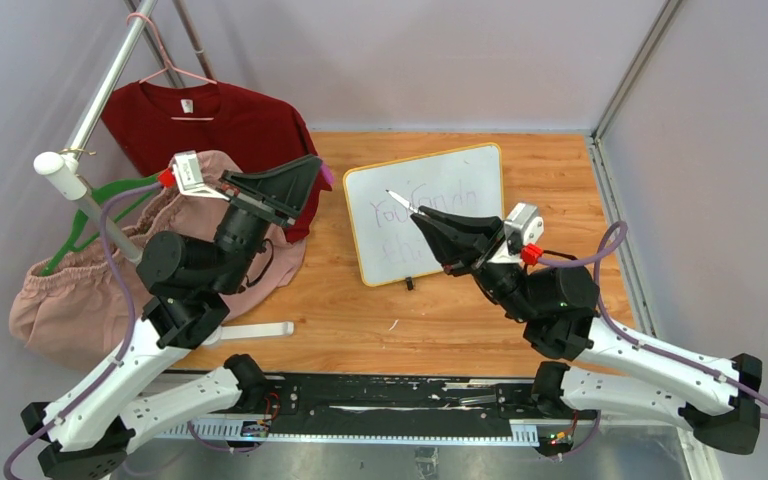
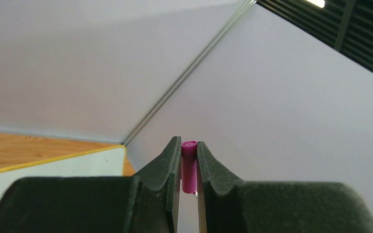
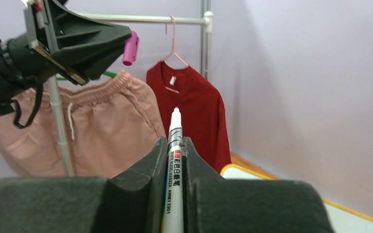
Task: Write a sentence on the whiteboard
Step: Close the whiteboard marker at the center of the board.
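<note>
The whiteboard (image 1: 465,178) lies on the wooden table, yellow-framed, with faint purple words of the sentence (image 1: 422,207) in two lines. My right gripper (image 1: 423,216) is shut on a white marker (image 1: 397,198) and holds it above the board, its end pointing up and left. In the right wrist view the marker (image 3: 174,184) stands between the shut fingers (image 3: 176,141), with the board's corner (image 3: 252,175) below. My left gripper (image 1: 312,176) is raised left of the board, shut on the purple marker cap (image 1: 326,177). The cap (image 2: 189,165) shows clamped between its fingertips (image 2: 189,145).
A red shirt (image 1: 220,125) on a pink hanger and pink shorts (image 1: 60,300) hang from a metal rack (image 1: 80,190) at the back left. A white strip (image 1: 255,329) lies near the left arm. Grey walls enclose the table on three sides.
</note>
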### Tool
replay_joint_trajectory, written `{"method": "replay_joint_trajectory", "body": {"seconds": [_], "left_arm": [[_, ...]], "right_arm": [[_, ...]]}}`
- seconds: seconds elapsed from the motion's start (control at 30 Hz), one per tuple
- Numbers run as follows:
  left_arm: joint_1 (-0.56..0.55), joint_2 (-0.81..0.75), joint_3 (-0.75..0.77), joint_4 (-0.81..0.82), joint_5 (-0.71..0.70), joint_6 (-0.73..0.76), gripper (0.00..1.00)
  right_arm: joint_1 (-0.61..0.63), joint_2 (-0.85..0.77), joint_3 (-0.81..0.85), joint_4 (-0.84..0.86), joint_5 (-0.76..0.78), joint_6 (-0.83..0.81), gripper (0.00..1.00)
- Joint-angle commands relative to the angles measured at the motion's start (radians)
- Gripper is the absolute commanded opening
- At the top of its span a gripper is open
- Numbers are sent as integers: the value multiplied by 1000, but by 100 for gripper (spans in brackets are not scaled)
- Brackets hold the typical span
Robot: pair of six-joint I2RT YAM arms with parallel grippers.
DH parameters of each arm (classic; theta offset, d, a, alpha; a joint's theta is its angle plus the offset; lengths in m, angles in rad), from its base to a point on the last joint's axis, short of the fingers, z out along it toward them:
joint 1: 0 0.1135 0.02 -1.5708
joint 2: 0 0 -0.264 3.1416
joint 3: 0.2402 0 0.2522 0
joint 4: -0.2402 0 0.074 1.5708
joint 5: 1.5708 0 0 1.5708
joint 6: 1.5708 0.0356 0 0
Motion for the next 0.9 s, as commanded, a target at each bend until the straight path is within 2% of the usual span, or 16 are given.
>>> {"method": "replay_joint_trajectory", "body": {"seconds": [0.0, 0.43, 0.67, 0.87], "left_arm": [[4, -19, -5, 112, -6, -51, 0], [4, -2, -26, 266, 51, -248, 0], [4, -12, -42, 269, 42, -271, 0], [4, -22, -55, 269, 29, -270, 0]], "right_arm": [[62, 3, 3, 181, 47, -80, 0], [142, 148, 96, 347, -34, -67, 0], [225, 223, 143, 412, -18, -232, 0], [250, 249, 157, 423, -10, -280, 0]]}}
